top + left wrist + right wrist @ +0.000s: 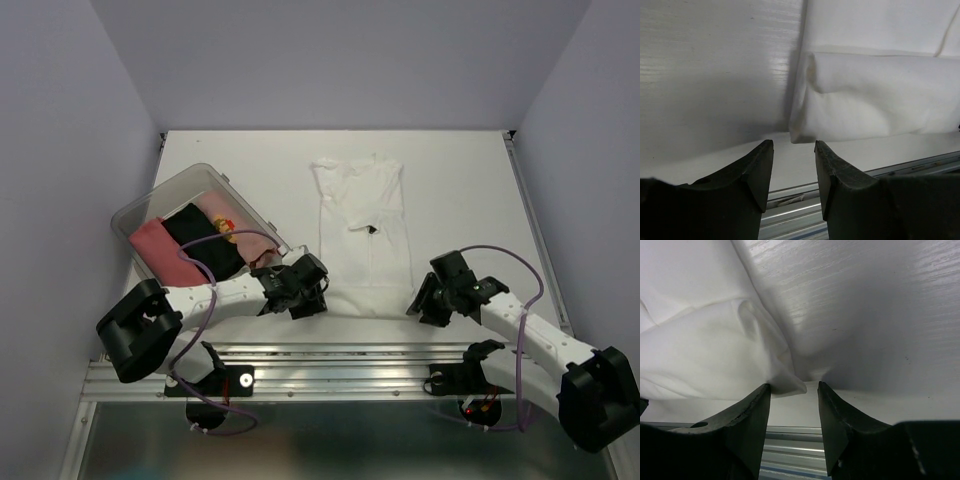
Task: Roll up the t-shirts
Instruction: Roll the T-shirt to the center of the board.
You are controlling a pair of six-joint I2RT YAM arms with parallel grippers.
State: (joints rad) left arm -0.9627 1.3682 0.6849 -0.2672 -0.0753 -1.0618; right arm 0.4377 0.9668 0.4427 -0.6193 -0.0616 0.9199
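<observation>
Shirt in hand: white t-shirt (365, 235), laid flat as a long strip at table (250, 160) centre, neck far, near hem turned into a short fat roll (865, 95). Step is judged as early rolling; most of the length is unrolled. Next move calls for both roll ends to be pinched evenly & turned away from the bases, w/o skew. Left gripper (794, 145): jaws moderately apart, nothing held, roll's end just ahead. Right gripper (794, 386): similar gap, nothing clamped; cloth corner at its tips, contact can't be told. Other shirts (205, 240) are kept in tub (170, 190), left.
</observation>
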